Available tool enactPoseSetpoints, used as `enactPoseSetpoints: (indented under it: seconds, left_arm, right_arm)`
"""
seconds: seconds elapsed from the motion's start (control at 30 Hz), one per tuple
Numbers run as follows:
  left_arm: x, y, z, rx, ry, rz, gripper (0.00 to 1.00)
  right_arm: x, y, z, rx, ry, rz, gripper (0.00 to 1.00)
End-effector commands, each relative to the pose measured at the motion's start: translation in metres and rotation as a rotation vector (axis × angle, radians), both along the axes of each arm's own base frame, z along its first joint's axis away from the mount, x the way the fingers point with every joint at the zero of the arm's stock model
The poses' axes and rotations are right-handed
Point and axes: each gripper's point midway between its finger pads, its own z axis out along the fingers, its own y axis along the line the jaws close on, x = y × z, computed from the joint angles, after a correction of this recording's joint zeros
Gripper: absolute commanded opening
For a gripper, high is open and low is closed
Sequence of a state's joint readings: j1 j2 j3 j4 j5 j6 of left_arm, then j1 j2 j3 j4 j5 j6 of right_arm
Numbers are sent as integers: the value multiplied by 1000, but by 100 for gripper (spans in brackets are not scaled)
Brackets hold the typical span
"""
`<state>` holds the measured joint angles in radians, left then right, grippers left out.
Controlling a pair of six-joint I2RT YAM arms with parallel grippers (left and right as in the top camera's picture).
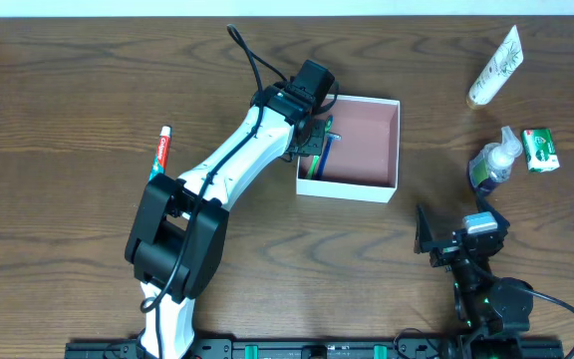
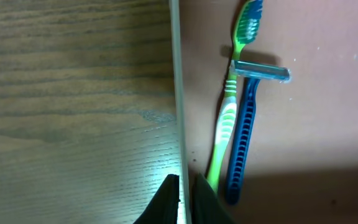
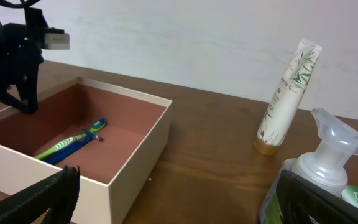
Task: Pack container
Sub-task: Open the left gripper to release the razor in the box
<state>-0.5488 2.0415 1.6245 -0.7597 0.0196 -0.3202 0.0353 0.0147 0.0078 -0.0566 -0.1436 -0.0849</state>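
Note:
The container is a shallow white box with a pink floor, right of centre on the table. A green toothbrush and a blue razor lie side by side inside it, along its left wall. My left gripper is shut on that thin left wall, one finger outside and one inside; from overhead it sits over the box's left edge. My right gripper stands wide open and holds nothing, raised above the table to the right of the box.
A red-and-white toothpaste tube lies to the left of the left arm. At the right are a white lotion tube, a pump bottle and a small green soap box. The pump bottle is close to the right finger.

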Motion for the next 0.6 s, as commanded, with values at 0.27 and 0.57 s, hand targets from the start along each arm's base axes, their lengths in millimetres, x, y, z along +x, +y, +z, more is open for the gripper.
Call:
enactPoseSetpoints:
  seconds: [0.27, 0.57]
  left_arm:
    - [-3, 4, -9, -17, 37, 130, 6]
    - [-3, 4, -9, -45, 50, 230, 6]
  right_arm:
    - [-1, 4, -2, -5, 3, 18, 99]
    - [-1, 4, -2, -5, 3, 18, 99]
